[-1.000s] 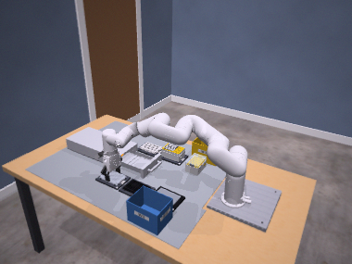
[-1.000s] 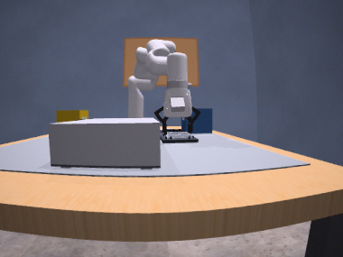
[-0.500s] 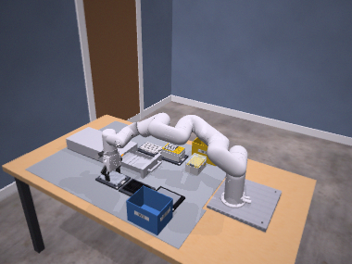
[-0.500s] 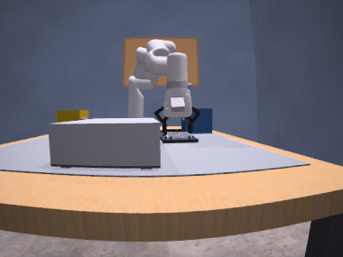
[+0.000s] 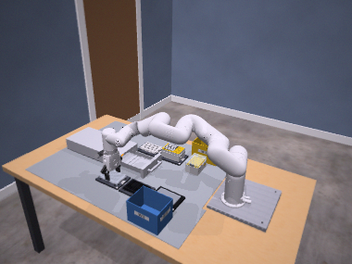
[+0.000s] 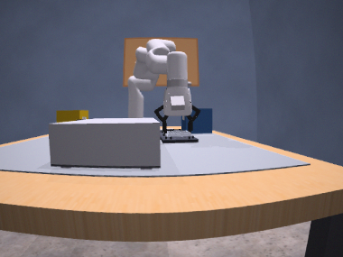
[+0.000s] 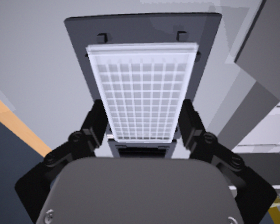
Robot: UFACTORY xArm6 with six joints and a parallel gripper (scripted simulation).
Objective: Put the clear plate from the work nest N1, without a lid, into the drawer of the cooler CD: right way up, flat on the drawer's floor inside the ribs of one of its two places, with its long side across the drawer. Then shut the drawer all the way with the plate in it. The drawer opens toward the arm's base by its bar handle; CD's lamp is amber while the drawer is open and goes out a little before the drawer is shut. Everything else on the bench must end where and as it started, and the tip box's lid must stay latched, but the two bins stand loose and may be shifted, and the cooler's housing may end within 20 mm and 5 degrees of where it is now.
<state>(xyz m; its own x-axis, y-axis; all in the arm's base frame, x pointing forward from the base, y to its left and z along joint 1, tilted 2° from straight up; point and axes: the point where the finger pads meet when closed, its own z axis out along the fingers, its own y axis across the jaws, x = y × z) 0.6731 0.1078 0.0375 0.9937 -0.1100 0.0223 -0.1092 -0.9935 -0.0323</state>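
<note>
The clear plate (image 7: 142,90), a gridded well plate without a lid, is held just above the dark work nest N1 (image 7: 142,35). My gripper (image 7: 142,108) is straight above it, and its two black fingers press the plate's long sides, so it is shut on the plate. In the top view the gripper (image 5: 110,171) is down at the nest (image 5: 111,182) near the mat's front left. In the exterior view the gripper (image 6: 177,120) stands over the nest and plate (image 6: 179,136). The cooler CD (image 5: 85,143) is a grey box behind, with its drawer (image 5: 139,162) pulled out toward the arm's base.
A blue bin (image 5: 149,208) stands at the front of the mat beside two more dark nests (image 5: 171,196). A yellow bin (image 5: 203,149), a tip box (image 5: 173,152) and other racks (image 5: 149,148) lie behind the drawer. The arm's base (image 5: 233,193) is at the right.
</note>
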